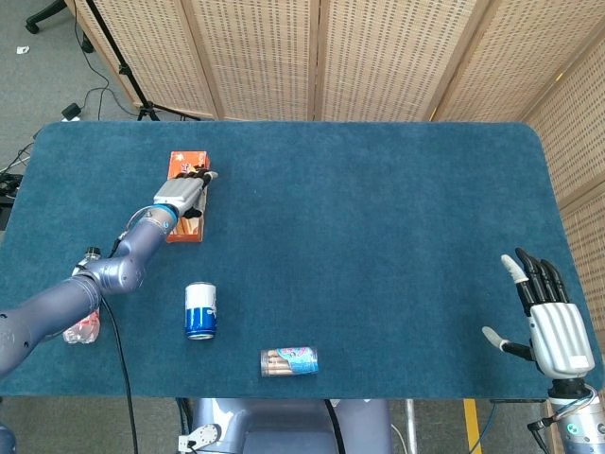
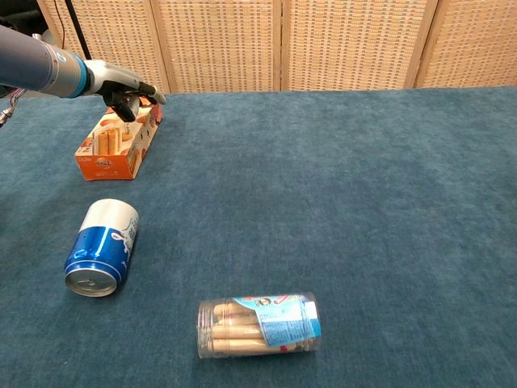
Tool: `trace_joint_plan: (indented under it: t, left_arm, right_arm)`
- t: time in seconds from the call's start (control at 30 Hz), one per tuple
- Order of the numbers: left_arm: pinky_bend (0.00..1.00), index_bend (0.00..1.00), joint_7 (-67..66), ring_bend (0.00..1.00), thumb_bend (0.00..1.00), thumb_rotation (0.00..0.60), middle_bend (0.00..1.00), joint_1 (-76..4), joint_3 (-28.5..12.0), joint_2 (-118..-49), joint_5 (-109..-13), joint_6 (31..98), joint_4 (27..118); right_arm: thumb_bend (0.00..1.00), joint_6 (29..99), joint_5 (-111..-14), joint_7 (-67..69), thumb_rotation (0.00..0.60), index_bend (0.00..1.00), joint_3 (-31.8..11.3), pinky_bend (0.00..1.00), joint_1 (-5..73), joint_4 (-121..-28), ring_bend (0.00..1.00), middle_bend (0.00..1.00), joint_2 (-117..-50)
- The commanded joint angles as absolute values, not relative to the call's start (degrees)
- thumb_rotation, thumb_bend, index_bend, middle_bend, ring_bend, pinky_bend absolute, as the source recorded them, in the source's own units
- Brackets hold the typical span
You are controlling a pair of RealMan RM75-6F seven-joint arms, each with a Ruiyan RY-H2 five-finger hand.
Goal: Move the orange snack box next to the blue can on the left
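The orange snack box (image 1: 189, 161) lies flat at the table's far left; in the chest view the box (image 2: 113, 145) shows its printed top. My left hand (image 1: 184, 194) hovers over the box's far half, fingers spread along the top and thumb pointing down; from the chest the hand (image 2: 121, 83) seems to touch the box's far end without a clear grip. The blue can (image 1: 200, 310) lies on its side nearer the front, also seen as the can (image 2: 101, 246) below the box. My right hand (image 1: 553, 326) is open at the front right corner, holding nothing.
A clear tube of biscuit sticks (image 1: 289, 361) lies near the front edge, right of the can; the chest view shows the tube (image 2: 258, 325) too. A clear plastic bottle (image 1: 80, 327) lies under my left arm at the left edge. Wicker screens stand behind the table.
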State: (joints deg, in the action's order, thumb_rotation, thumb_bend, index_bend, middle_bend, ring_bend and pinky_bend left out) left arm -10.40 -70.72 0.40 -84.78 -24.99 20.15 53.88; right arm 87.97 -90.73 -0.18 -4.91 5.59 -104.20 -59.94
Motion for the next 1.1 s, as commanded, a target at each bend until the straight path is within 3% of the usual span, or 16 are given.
trace_joint_plan:
  t: [0.03,0.53,1.1]
  left_arm:
    - [0.00,0.02,-10.71,0.00,1.00,0.600,0.00,-70.47,1.61,-85.77,-24.48,21.64,52.60]
    - [0.00,0.07,-10.47,0.00,1.00,0.600,0.00,-68.12,3.72,-82.64,-27.26,21.33,56.47]
    - [0.03,0.08,-9.94,0.00,1.00,0.600,0.02,-65.25,6.25,-72.07,-35.08,23.53,74.71]
  right_arm:
    - [0.00,87.90,-90.89,-0.12,0.600,0.00,-4.80,0.00,5.61,-104.29,0.00,0.00,-59.87]
    - [0.00,88.37,-91.38,-0.06,0.600,0.00,-4.65,0.00,5.41,-104.63,0.00,0.00,-59.77]
    - [0.00,88.67,-92.00,-0.34,0.600,0.00,-4.41,0.00,5.23,-105.27,0.00,0.00,-59.58]
